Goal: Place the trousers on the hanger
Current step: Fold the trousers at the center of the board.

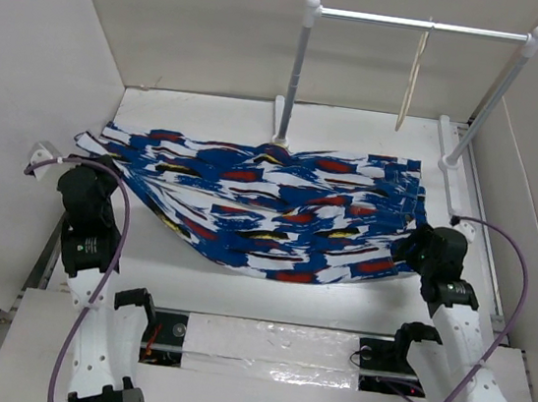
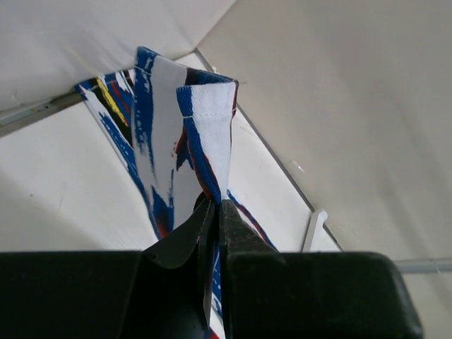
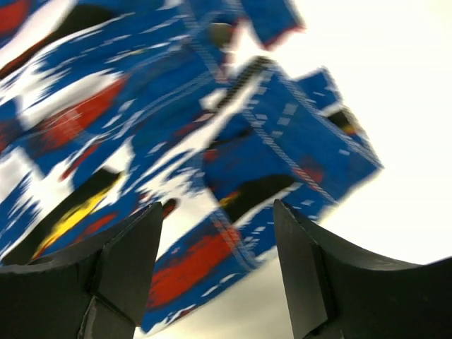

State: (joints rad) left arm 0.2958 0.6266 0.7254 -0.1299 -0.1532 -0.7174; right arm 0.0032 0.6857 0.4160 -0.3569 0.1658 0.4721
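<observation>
Jaws of the left tool (image 2: 215,212) are clamped on a hem of the trousers (image 1: 278,207); those of the right tool (image 3: 219,233) stand apart, cloth just ahead. Soft and floppy, I judge, the trousers span the counter (image 1: 237,291) from left edge to right, best gripped at both ends. Only the top view shows the hanger (image 1: 412,81) by the far right corner.

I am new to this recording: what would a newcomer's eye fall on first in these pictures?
First, the royal blue cloth trousers with white, red, black and yellow streaks, spread across the white table. The left arm's jaws are shut on their left corner; the right arm's jaws stand open at their right end. Behind, a thin pale cream hanger hangs from the white tubular rack.
</observation>
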